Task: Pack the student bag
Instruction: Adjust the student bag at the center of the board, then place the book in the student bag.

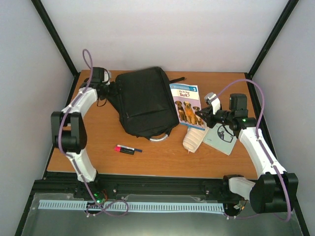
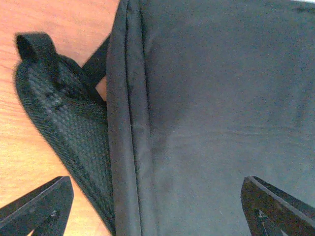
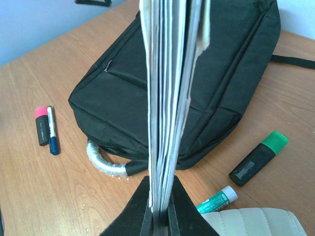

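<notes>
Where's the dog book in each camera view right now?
Top view: book right of centre, beside the backpack, its edge in the right claw.
Left wrist: not in it.
Right wrist: centre, edge-on, clamped in the claw.
Shared landmark: the black backpack, in all three.

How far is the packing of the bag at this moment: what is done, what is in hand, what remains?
Done: nothing looks packed; the student bag lies flat and seems closed. In hand: the right gripper is shut on the dog book; the left gripper is open over the bag's edge. Left: pouch, pink highlighter, pen, green highlighter and glue stick lie on the table.
</notes>
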Motion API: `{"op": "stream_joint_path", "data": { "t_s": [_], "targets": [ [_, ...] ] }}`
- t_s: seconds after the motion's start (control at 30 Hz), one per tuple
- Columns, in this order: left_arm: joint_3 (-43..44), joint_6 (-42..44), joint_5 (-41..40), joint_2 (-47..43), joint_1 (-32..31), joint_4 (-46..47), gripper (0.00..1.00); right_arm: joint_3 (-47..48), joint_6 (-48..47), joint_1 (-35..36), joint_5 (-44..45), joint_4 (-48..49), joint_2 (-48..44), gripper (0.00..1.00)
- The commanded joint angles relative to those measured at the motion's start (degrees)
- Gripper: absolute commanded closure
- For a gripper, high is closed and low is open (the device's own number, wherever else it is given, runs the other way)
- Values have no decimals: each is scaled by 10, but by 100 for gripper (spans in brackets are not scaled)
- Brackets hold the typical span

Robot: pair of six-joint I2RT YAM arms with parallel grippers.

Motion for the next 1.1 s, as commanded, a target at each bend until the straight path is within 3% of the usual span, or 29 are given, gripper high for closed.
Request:
{"op": "stream_joint_path", "data": {
  "t_s": [0.0, 0.2, 0.43, 0.6, 0.73, 0.8, 0.83, 0.97, 1.03, 1.07],
  "targets": [
    [-34, -26, -30, -101, 1, -19, 1, -1, -7, -2, -19, 22, -9, 97],
    [-76, -38, 64, -168, -2, -57, 0, 0, -5, -2, -20, 22, 0, 97],
    [-239, 8, 56, -321, -99, 74, 0, -1, 2, -2, -23, 24, 28, 97],
    [-260, 54, -53, -388, -204, 64, 0, -1, 2, -2, -10, 27, 41, 97],
    [-284, -14, -201, -449, -245, 58, 0, -2, 2, -2, -7, 28, 37, 97],
    [-294, -84, -307, -445, -245, 34, 0, -2, 4, -2, -7, 30, 32, 97],
    [-294, -91, -321, -433, -245, 33, 0, -3, 5, -2, -8, 31, 30, 97],
    [-241, -211, -277, -329, -235, -69, 0, -4, 8, -2, -13, 32, 29, 97],
    [-211, -150, -180, -283, -240, -55, 0, -1, 7, -2, -13, 29, 28, 97],
    [-215, -147, -179, -280, -247, -42, 0, -1, 6, -2, -11, 28, 26, 97]
  ]
}}
